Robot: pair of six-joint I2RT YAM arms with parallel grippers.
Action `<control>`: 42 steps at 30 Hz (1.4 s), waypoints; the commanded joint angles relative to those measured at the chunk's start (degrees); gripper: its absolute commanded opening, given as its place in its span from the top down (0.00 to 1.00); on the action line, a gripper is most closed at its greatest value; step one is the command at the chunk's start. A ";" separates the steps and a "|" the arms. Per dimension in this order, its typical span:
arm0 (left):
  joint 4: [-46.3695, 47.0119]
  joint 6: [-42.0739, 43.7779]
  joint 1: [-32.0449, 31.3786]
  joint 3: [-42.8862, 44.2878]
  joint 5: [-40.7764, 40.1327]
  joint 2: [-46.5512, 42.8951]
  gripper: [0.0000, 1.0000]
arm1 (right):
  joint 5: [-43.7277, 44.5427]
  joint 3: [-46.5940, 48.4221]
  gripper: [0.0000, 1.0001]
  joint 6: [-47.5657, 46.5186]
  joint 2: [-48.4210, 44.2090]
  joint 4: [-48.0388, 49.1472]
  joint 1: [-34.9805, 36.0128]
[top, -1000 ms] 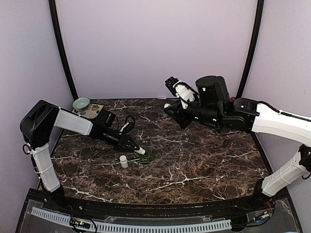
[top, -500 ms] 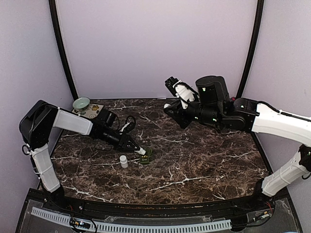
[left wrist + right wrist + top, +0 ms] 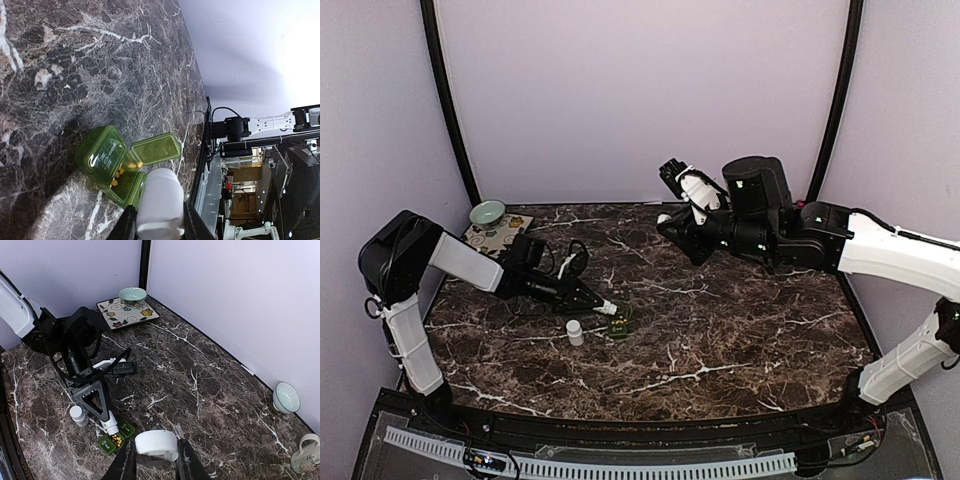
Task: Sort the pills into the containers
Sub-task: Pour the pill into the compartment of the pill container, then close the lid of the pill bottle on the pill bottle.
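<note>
The containers, a small green pill box point(image 3: 621, 320) point(image 3: 102, 156) point(image 3: 106, 444), lie on the dark marble table point(image 3: 740, 330). One lid point(image 3: 156, 148) is flipped open, and yellow pills point(image 3: 119, 173) point(image 3: 117, 439) lie in that compartment. My left gripper point(image 3: 604, 307) point(image 3: 159, 226) is shut on an uncapped white bottle point(image 3: 161, 200) point(image 3: 110, 424), tipped mouth-down over the open compartment. My right gripper point(image 3: 672, 228) point(image 3: 155, 458), raised above the table's back middle, is shut on a white ribbed cap point(image 3: 156, 444). A second capped white bottle point(image 3: 575, 332) point(image 3: 78, 415) stands upright just left of the box.
A floral plate point(image 3: 506, 232) point(image 3: 116, 309) with a pale green bowl point(image 3: 487, 212) point(image 3: 132, 295) sits at the back left corner. In the right wrist view another small bowl point(image 3: 286, 396) and a mug point(image 3: 306, 455) stand by the back wall.
My left gripper has turned a little, almost in place, leaving the bottle flatter over the box. The right arm has not moved.
</note>
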 commanded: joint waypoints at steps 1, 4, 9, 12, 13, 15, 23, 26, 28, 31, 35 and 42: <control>7.93 -4.37 1.04 -1.52 4.27 0.41 1.00 | -0.40 1.28 0.92 0.11 0.64 0.54 0.37; 10.39 -5.71 1.15 -2.13 5.14 1.10 1.00 | -0.54 2.03 0.92 0.07 0.99 0.04 0.37; 15.98 -8.60 1.53 -3.89 6.11 1.99 1.00 | -0.67 2.84 0.92 0.11 1.52 -0.40 0.37; 20.97 -11.99 2.06 -5.36 7.05 2.57 1.00 | -0.80 3.30 0.92 0.20 1.85 -0.69 0.46; 22.83 -13.08 2.28 -5.79 7.37 2.82 1.00 | -0.80 3.52 0.92 0.20 1.94 -0.81 0.46; 27.07 -15.80 2.71 -6.80 8.15 3.26 1.00 | -0.87 3.83 0.92 0.28 2.19 -1.07 0.46; 51.31 -32.49 3.82 -10.44 10.41 7.66 1.00 | -1.97 4.08 0.92 1.28 3.02 -1.05 0.63; 58.64 -37.72 3.83 -10.70 10.35 9.20 1.00 | -2.51 3.84 0.92 1.92 3.22 -0.73 0.80; 61.40 -39.80 3.77 -10.66 10.18 9.61 1.00 | -3.02 3.51 0.92 2.40 3.30 -0.37 0.81; 64.12 -42.35 3.77 -10.29 9.95 9.67 1.00 | -4.04 2.81 0.92 3.36 3.31 0.64 0.81; 67.37 -45.46 3.78 -9.99 9.63 9.67 1.00 | -5.43 2.05 0.92 4.59 3.40 2.18 0.81; 72.25 -49.55 3.81 -10.33 8.72 9.67 1.00 | -7.59 1.26 0.92 6.03 3.64 3.76 0.81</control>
